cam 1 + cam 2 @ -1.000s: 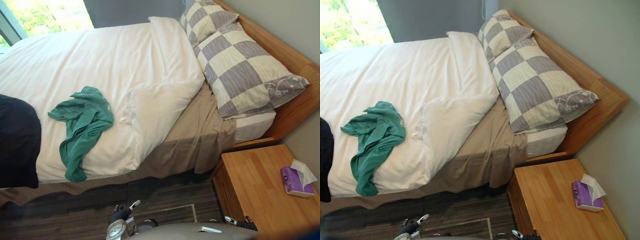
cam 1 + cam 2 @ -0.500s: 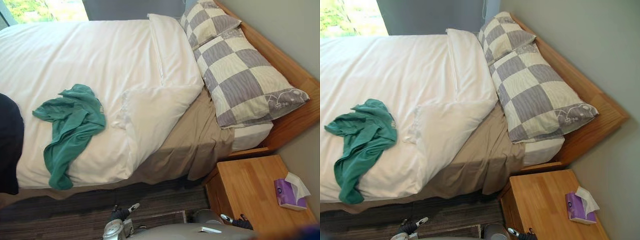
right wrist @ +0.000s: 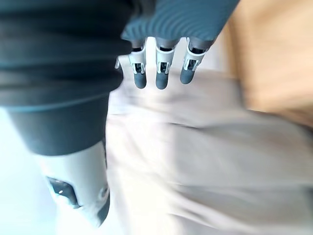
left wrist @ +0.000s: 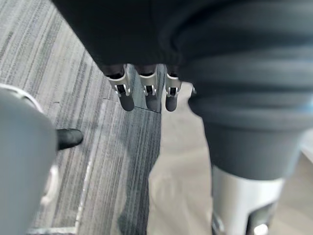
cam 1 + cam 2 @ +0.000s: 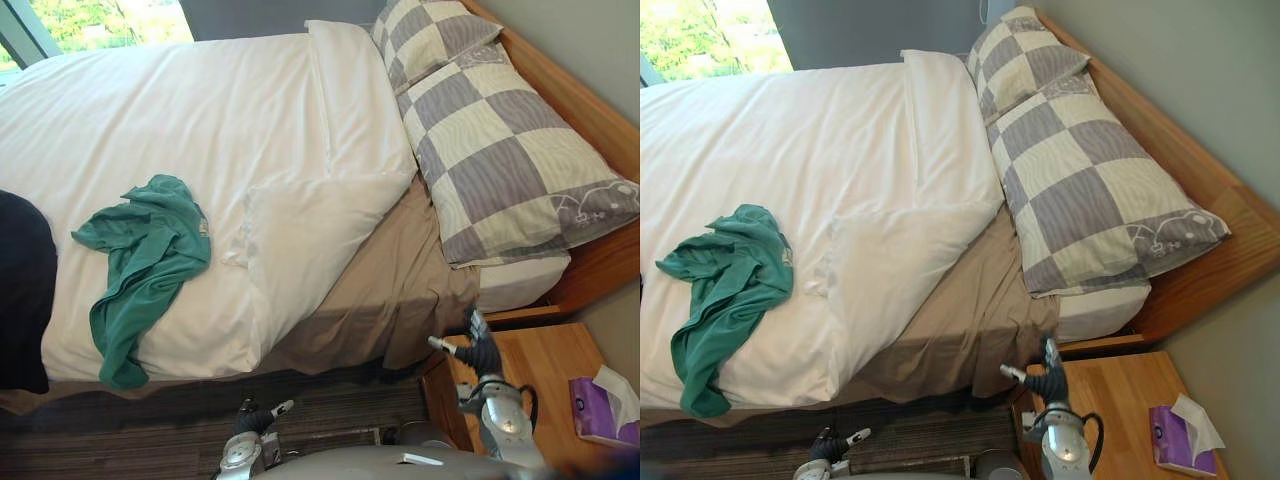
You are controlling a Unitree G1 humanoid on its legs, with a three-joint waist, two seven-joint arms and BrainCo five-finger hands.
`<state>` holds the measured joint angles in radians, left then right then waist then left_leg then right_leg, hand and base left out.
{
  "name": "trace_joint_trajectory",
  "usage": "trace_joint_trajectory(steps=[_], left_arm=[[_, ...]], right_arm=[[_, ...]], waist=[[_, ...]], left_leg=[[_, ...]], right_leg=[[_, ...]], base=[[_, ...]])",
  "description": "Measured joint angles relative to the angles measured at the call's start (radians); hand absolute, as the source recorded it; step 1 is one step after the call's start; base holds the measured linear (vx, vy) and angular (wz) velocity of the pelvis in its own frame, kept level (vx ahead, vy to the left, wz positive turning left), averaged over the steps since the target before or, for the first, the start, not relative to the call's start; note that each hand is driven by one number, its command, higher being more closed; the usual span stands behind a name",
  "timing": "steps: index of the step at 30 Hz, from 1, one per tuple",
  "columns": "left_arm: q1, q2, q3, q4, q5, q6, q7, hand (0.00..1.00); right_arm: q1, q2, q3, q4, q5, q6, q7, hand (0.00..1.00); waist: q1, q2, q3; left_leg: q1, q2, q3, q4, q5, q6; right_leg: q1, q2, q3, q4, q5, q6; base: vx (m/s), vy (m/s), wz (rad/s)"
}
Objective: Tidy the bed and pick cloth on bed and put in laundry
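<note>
At lower right of my head-camera feed, the right robot hand (image 5: 478, 352) has a dark cover over its back and silver fingers with dark tips. It mounts on a rounded, glossy silver-grey right forearm (image 5: 500, 425). The left robot hand (image 5: 256, 419), at bottom centre, is built the same, with a light silver thumb. In the wrist feeds I see a dark ribbed cover (image 4: 234, 73) beside a row of silver fingers (image 3: 161, 73) with rounded grey-black tips.
</note>
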<state>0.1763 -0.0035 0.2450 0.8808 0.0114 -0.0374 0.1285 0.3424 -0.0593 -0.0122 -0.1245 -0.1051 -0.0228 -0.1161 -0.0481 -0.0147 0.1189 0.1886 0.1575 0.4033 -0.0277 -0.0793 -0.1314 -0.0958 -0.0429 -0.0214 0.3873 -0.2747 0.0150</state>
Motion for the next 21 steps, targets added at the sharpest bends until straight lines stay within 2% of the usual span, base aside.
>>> trace_joint_trajectory(steps=[4, 6, 8, 11, 13, 17, 21], left_arm=[[0.003, 0.036, -0.032, 0.016, 0.0, -0.002, -0.002, 0.0], [-0.005, 0.057, -0.052, 0.042, 0.001, -0.01, -0.014, 0.0], [-0.011, 0.074, -0.06, 0.053, 0.001, -0.009, -0.014, 0.0], [-0.017, 0.113, -0.086, 0.099, 0.001, -0.006, -0.013, 0.0], [-0.037, 0.129, -0.087, 0.112, 0.001, -0.008, -0.012, 0.0], [-0.074, 0.16, -0.093, 0.115, 0.001, -0.01, -0.008, 0.0], [-0.111, 0.216, -0.164, 0.111, 0.001, -0.014, -0.013, 0.0]], right_arm=[[-0.103, -0.047, -0.008, -0.115, -0.023, -0.016, -0.004, 0.0], [-0.22, -0.143, 0.001, -0.123, -0.039, -0.035, -0.01, 0.0], [-0.312, -0.202, 0.033, -0.115, -0.04, -0.04, -0.012, 0.0], [-0.532, -0.287, 0.11, -0.032, -0.078, -0.049, -0.015, 0.0], [-0.708, -0.346, 0.153, 0.062, -0.106, -0.048, -0.024, 0.0], [-0.859, -0.416, 0.161, 0.143, -0.121, -0.047, -0.051, 0.0], [-1.039, -0.485, 0.166, 0.248, -0.156, -0.032, -0.068, 0.0]], waist=[[-0.018, -0.012, -0.006], [-0.017, -0.006, -0.007], [-0.018, 0.002, -0.006], [-0.018, 0.015, 0.004], [-0.011, 0.021, 0.043], [-0.001, 0.03, 0.075], [0.006, 0.048, 0.145]], left_leg=[[-0.023, -0.013, -0.012, 0.001, -0.007, 0.01], [-0.048, -0.021, -0.034, 0.002, -0.004, 0.015], [-0.061, -0.023, -0.045, 0.004, 0.001, 0.021], [-0.091, -0.026, -0.081, 0.013, 0.008, 0.032], [-0.114, -0.031, -0.113, 0.019, 0.014, 0.04], [-0.219, -0.044, -0.167, 0.038, 0.04, 0.059], [-0.271, -0.064, -0.226, 0.081, 0.056, 0.076]], right_leg=[[-0.009, -0.01, 0.005, -0.015, 0.011, 0.014], [-0.016, -0.012, 0.003, -0.04, 0.029, 0.024], [-0.016, -0.013, 0.002, -0.059, 0.045, 0.025], [-0.016, -0.02, -0.01, -0.089, 0.07, 0.024], [-0.023, -0.028, -0.025, -0.095, 0.08, 0.023], [-0.069, -0.063, -0.097, -0.096, 0.087, 0.02], [-0.066, -0.095, -0.158, -0.067, 0.087, 0.02]], base=[[0.0, 0.015, 0.01], [0.03, 0.021, 0.12], [0.03, 0.016, 0.08], [0.01, 0.011, 0.19], [-0.03, 0.008, 0.38], [-0.08, 0.008, 0.7], [-0.08, 0.026, 0.61]])
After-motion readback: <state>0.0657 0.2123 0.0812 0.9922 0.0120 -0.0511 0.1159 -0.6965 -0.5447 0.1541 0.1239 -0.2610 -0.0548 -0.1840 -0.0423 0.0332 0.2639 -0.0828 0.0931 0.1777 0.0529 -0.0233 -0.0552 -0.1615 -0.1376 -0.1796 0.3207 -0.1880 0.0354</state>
